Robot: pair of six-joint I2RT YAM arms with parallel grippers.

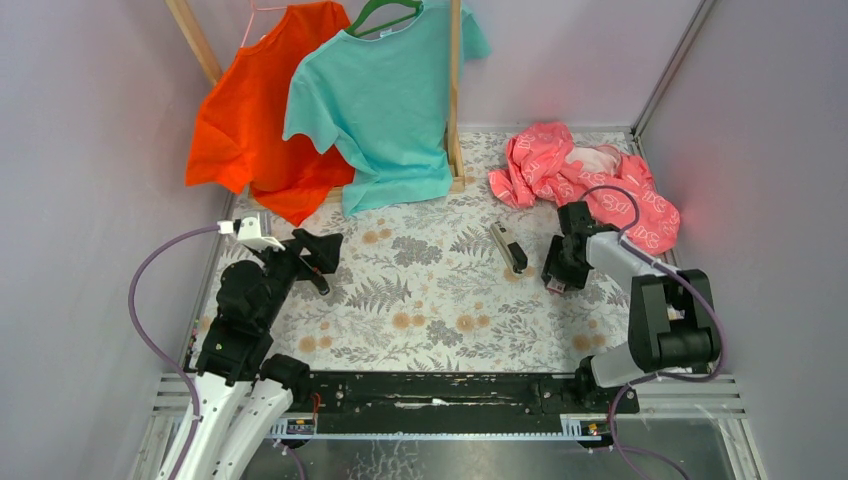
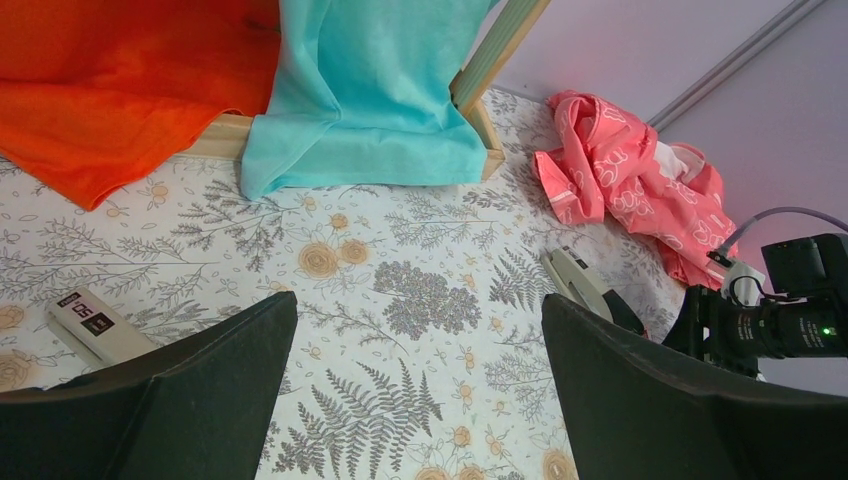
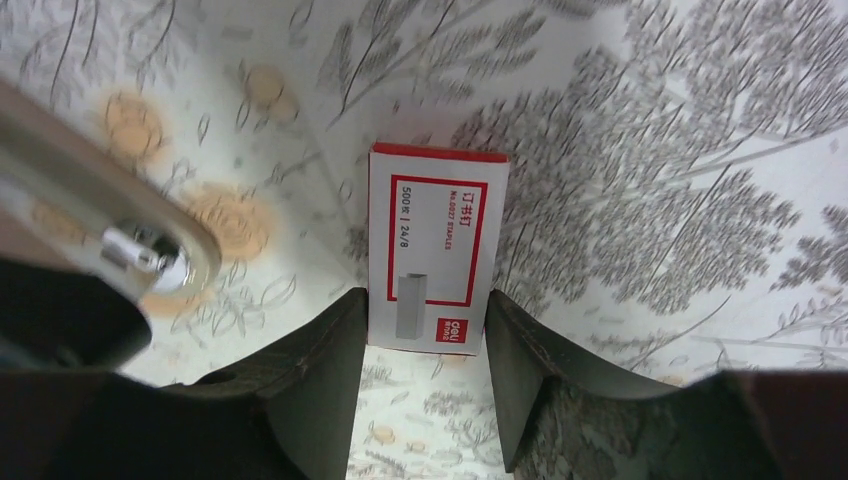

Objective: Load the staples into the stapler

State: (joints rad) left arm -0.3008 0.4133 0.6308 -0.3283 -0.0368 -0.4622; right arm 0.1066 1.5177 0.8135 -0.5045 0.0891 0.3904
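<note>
The staples [image 3: 437, 240] lie boxed on the table [image 3: 650, 150], right gripper [image 3: 426, 305] clamped on them. Left gripper [image 2: 417, 310] stands wide apart

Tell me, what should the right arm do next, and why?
Probably have the right end effector move the staples box toward the middle front and release it: its fingers grip the box's near end, and the box lies flat on the table, not yet lifted.
</note>
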